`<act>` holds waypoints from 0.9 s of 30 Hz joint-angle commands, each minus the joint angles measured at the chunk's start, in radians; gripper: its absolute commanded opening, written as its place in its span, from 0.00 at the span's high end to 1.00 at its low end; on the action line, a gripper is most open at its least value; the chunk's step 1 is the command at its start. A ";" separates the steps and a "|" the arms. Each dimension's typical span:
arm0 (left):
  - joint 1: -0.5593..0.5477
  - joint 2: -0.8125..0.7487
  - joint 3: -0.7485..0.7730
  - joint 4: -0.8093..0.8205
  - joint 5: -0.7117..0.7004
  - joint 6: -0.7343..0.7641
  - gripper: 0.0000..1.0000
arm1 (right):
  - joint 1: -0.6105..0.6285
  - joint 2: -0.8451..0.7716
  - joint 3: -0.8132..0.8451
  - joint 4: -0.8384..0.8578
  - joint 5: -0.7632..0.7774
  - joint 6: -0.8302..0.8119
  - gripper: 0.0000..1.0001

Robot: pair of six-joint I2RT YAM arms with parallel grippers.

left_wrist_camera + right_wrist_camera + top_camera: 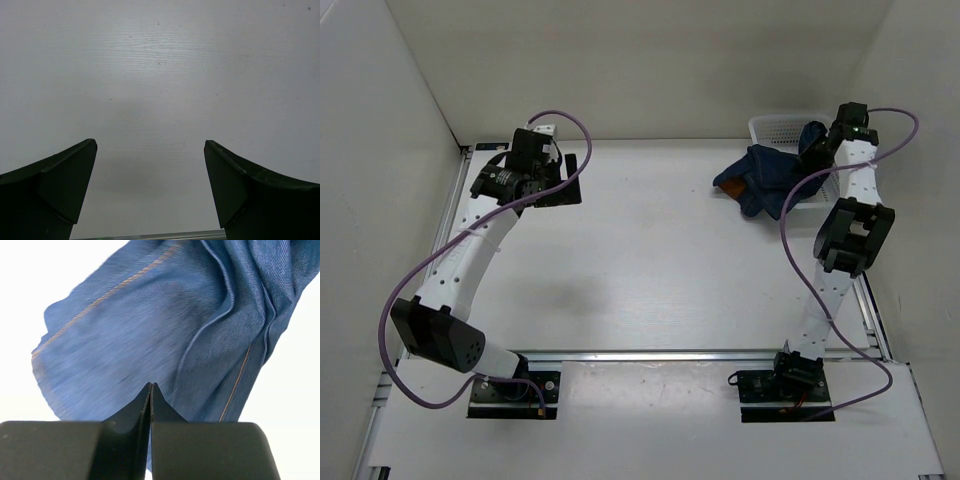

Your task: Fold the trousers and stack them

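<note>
The right tool has its two fingers pressed flat together, tip to tip. In the right wrist view the tips sit against blue denim, but I cannot tell whether a fold is nipped between them. This cloth is the trousers. They spread away from the tips in soft creases, with an orange seam running slantwise across the upper left and a second one down the lower right. The cloth looks a little blurred here, and what lies behind it is washed out to white.

From above, the right tool is at the far right of the table, reaching down at the rim of a white basket in that corner. The trousers lie bunched in a dark heap. Part of them is at the basket's rim under the tool, and the rest spills out to the left onto the table.

The left tool has its fingers wide apart with nothing between them, and only bare white table lies beneath. From above, the left tool is at the far left of the table, well apart from the trousers and the basket.
</note>
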 commanded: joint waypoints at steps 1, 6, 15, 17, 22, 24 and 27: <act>0.004 -0.016 0.049 -0.007 -0.019 -0.014 0.00 | 0.000 -0.205 0.061 0.011 -0.003 -0.018 1.00; 0.004 -0.038 0.050 -0.007 -0.019 -0.034 0.00 | 0.049 -0.391 0.182 0.011 -0.015 -0.075 1.00; 0.004 -0.056 0.059 -0.038 -0.001 -0.063 0.00 | 0.058 -0.369 0.070 -0.074 0.085 -0.131 0.60; 0.004 -0.056 0.059 -0.038 -0.001 -0.063 0.00 | 0.058 -0.335 0.049 -0.074 0.097 -0.131 0.35; 0.004 -0.047 0.059 -0.047 -0.010 -0.063 0.00 | 0.047 -0.159 0.119 -0.074 0.108 -0.110 0.01; 0.004 -0.038 0.050 -0.047 -0.034 -0.063 0.00 | 0.038 -0.076 0.182 -0.074 0.094 -0.086 0.01; 0.004 -0.029 0.050 -0.047 -0.097 -0.081 0.00 | 0.029 0.008 0.231 -0.074 0.074 -0.056 0.01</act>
